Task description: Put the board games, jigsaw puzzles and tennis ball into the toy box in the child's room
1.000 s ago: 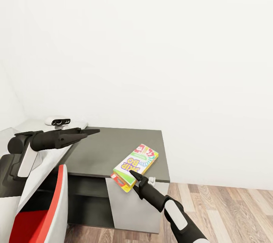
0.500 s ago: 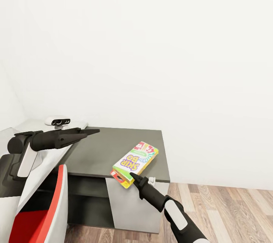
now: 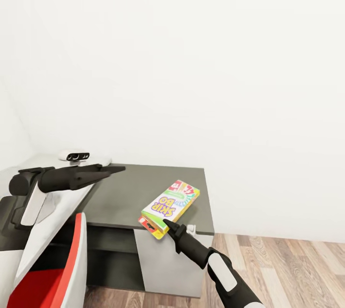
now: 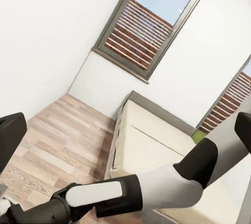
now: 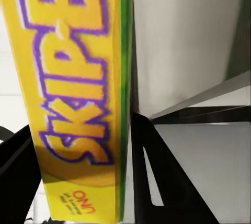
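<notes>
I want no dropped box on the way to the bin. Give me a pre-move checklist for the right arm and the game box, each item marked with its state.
1. Right gripper closed on the Skip-Bo box: ok; in the right wrist view the box sits between the two fingers.
2. Grip well placed: not ok; it pinches the near end, most of the box reaching beyond.
3. Box lifted off the dark desk section: cannot tell; the box hangs over the front edge.
4. Left gripper out of the way: ok; it hovers over the far left of the desk, apart from the box.
5. Toy box located: cannot tell.
</notes>
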Controlling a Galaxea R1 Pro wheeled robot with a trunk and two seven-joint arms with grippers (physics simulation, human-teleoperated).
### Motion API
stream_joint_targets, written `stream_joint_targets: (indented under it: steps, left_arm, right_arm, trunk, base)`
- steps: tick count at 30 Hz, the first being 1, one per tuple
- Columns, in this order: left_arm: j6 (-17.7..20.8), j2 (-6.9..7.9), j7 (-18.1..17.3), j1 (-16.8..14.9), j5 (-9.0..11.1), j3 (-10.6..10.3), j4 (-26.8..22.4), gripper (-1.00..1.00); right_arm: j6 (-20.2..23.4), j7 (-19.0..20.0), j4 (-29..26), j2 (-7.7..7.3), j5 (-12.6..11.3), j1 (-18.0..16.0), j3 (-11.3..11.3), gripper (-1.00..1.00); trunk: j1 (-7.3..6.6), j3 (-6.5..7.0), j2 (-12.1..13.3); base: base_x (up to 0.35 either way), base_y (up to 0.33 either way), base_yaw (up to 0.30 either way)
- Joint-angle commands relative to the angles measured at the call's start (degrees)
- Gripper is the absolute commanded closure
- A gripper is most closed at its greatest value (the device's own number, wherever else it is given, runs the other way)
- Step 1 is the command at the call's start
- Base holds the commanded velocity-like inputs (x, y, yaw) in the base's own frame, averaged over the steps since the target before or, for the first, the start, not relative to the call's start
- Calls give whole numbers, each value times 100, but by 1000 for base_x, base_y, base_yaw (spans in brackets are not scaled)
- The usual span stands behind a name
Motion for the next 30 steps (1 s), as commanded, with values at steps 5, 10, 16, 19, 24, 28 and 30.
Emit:
stream_joint_targets:
  steps: [5, 10, 16, 19, 24, 28, 30]
  left_arm:
    - [61, 753, -29, 356, 20, 46, 368, -100]
    - [61, 999, -206, 1049, 7, 129, 761, -100]
    - [61, 1053, -206, 1195, 75, 334, 670, -100]
    - [61, 1066, -206, 1223, 89, 363, 656, -100]
    - [61, 1057, -206, 1249, 93, 372, 603, -100]
    - [61, 1048, -206, 1251, 94, 367, 589, -100]
    - [61, 1041, -206, 1252, 94, 366, 584, -100]
  right_arm:
    - [127, -96, -40, 0, -32, -3, -35, 100]
    - [253, -114, -377, 0, 5, -3, 18, 100]
    - [850, -181, -1063, 0, 55, 51, 40, 100]
    - [1013, -307, -1189, 0, 53, 60, 43, 100]
    - [1313, -317, -1238, 0, 50, 67, 35, 100]
    - [1367, -287, -1243, -43, 45, 74, 36, 100]
    - [1367, -283, -1244, -63, 44, 75, 35, 100]
  trunk:
    - [-111, 84, 199]
    - [-221, 174, 400]
    - [-352, 282, 640]
    - [-418, 336, 761]
    - [-528, 426, 961]
    - [-616, 497, 1122]
    - [-660, 533, 1202]
  base:
    - [0, 0, 0]
    - [0, 0, 0]
    - [0, 0, 0]
    - [0, 0, 0]
    - [0, 0, 0]
    - [0, 0, 0]
    - [0, 0, 0]
